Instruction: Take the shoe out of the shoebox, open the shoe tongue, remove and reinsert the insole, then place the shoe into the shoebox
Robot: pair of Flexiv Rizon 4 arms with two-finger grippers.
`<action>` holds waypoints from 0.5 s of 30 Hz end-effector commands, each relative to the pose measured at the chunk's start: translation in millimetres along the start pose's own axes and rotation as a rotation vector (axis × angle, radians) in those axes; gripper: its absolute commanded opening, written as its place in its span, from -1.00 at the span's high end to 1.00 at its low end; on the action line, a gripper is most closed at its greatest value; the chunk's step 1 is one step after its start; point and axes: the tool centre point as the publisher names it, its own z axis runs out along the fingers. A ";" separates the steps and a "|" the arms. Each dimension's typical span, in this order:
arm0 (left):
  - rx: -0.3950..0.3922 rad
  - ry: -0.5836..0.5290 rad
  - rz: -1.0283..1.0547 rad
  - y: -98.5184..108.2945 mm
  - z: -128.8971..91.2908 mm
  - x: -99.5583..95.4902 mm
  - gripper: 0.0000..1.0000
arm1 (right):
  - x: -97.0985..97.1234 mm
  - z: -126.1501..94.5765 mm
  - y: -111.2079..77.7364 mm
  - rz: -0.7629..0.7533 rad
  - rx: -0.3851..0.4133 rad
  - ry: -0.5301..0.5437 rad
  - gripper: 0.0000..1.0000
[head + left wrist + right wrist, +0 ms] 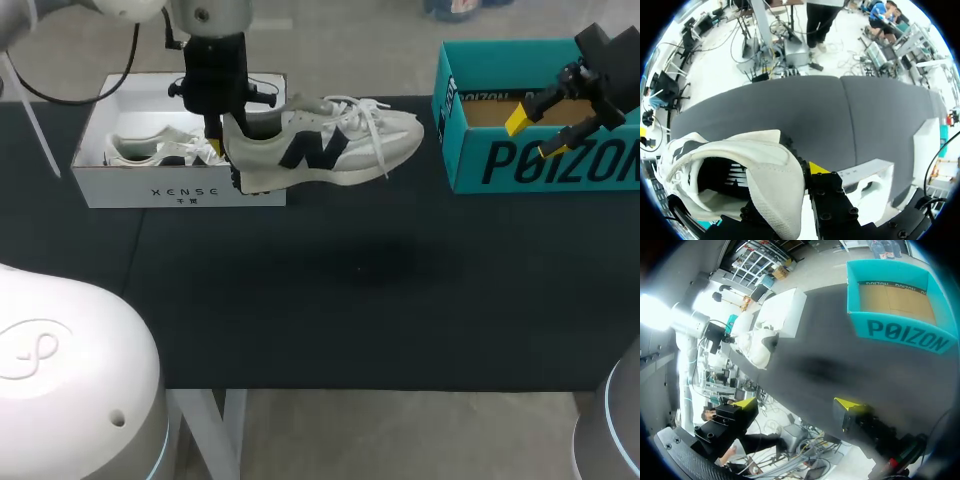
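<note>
Nearest the head camera, the dark table [300,330] lay bare, with a faint shadow on its cloth below the shoe [320,142]. The white and grey shoe, with a dark letter on its side, hung clear of the table. Its toe pointed toward the teal box [540,125] and its heel was just beside the white shoebox [180,185]. The left gripper [222,150] came down from above and clenched the shoe by its heel.

Only the left wrist view showed the grasp up close. The padded heel wall sat pinched between the two fingers, with one yellow tip [817,167] pressed against its outside and the other finger hidden by the heel. That view also looked into the shoe's dark opening, which the head view missed.

The head view showed a second shoe [150,150] lying inside the white shoebox.

Farther right, the right gripper [533,135] hovered over the front wall of the teal box with its fingers spread and nothing between them. The right wrist view confirmed it: both yellow tips [847,404] stood well apart over the table. Beyond them that view took in the open teal box's cardboard floor and, farther off, the held shoe beside the white shoebox.
</note>
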 end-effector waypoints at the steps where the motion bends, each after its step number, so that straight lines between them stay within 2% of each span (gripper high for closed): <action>1: -0.014 0.056 -0.020 9.4 -6.9 19.6 1.00 | -0.5 0.7 0.6 0.000 0.002 -0.002 -1.00; 2: -0.025 0.077 0.001 14.4 -7.9 28.2 1.00 | -0.5 0.7 0.6 0.000 0.002 -0.002 -1.00; 4: -0.072 0.047 0.014 24.4 -11.5 47.7 1.00 | -0.5 0.7 0.6 0.000 0.002 -0.002 -1.00; 5: -0.060 0.040 0.040 31.8 -12.1 58.4 1.00 | -0.5 0.7 0.6 0.000 0.002 -0.002 -1.00; 6: -0.086 0.072 0.034 38.3 -14.5 67.7 1.00 | -0.5 0.7 0.6 0.000 0.002 -0.002 -1.00; 9: -0.107 0.066 0.057 55.2 -22.3 89.4 1.00 | -0.5 0.7 0.6 0.000 0.002 -0.002 -1.00; 14: -0.088 0.088 0.102 85.1 -24.7 119.9 1.00 | -0.5 0.7 0.6 0.000 0.002 -0.002 -1.00; 15: -0.083 0.129 0.103 95.1 -24.0 129.1 1.00 | -0.5 0.7 0.6 0.000 0.002 -0.002 -1.00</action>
